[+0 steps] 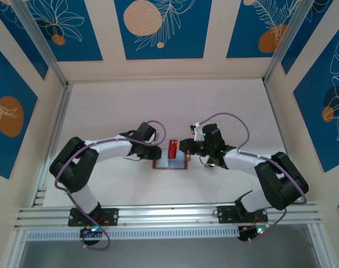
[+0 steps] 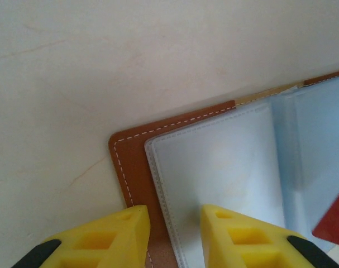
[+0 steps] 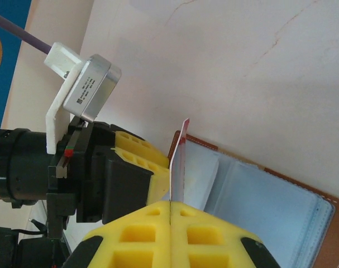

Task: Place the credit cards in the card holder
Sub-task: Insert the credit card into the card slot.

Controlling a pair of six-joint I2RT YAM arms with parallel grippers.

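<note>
Card holder lying wide open and flat on the pale table, dead centre between the two arms. It's brown leather with neat white stitching and a rounded corner, and the inside is smooth, bluish-grey plastic pockets in soft layers. The credit card is not in any pocket yet. It's red with a pale edge, thin and stiff, and it is held in the air above the holder's middle.

The right gripper is clenched tight on that card, with its ribbed yellow fingers pressed together around the lower end.

The left gripper sits at the holder's 9 o'clock end with its fingers parted and nothing pinched between them. The stitched leather border runs through the gap. I cannot tell whether the tips press on the leather.

The overhead view gives the layout. The left wrist view shows the stitching up close, plus a red card corner at 4 o'clock. The right wrist view catches the card edge-on, with the left arm's silver camera box at 10 o'clock.
</note>
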